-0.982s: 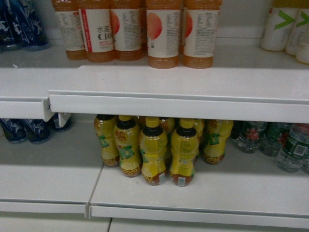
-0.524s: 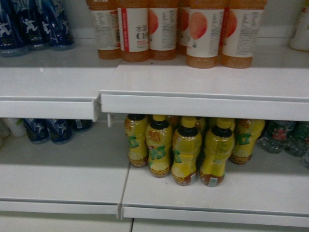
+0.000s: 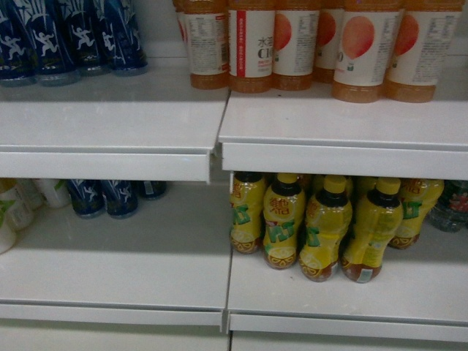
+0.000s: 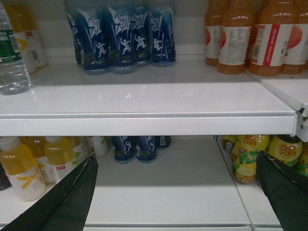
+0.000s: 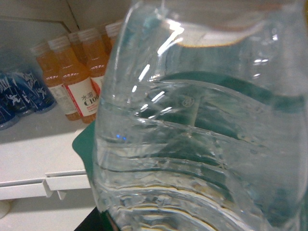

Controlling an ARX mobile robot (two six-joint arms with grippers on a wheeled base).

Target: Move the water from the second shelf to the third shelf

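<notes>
Water, in a clear ribbed bottle [image 5: 202,130], fills nearly the whole right wrist view, so close that only its ridged wall and a band of green label show. It seems to sit in the right gripper, but the fingers themselves are hidden behind the bottle, so I cannot tell how the jaws stand. To its left and farther back, orange juice bottles [image 5: 77,77] stand on a white shelf [image 5: 33,144], with blue bottles [image 5: 21,94] at the far left.

The left gripper [image 4: 178,178] has its jaws released, wide apart, the two dark fingers [image 4: 67,197] at the lower corners of the left wrist view with nothing between them. Ahead of it a white shelf board [image 4: 144,103] carries blue bottles [image 4: 120,36] at the back, orange juice bottles [image 4: 250,36] on the right, and another green-labelled water bottle [image 4: 12,57] at the left edge.

From the head view, neither arm shows. Yellow tea bottles [image 3: 322,223] crowd the lower shelf [image 3: 344,296] on the right, orange juice bottles [image 3: 314,44] stand above them, and blue bottles [image 3: 66,36] at upper left.
</notes>
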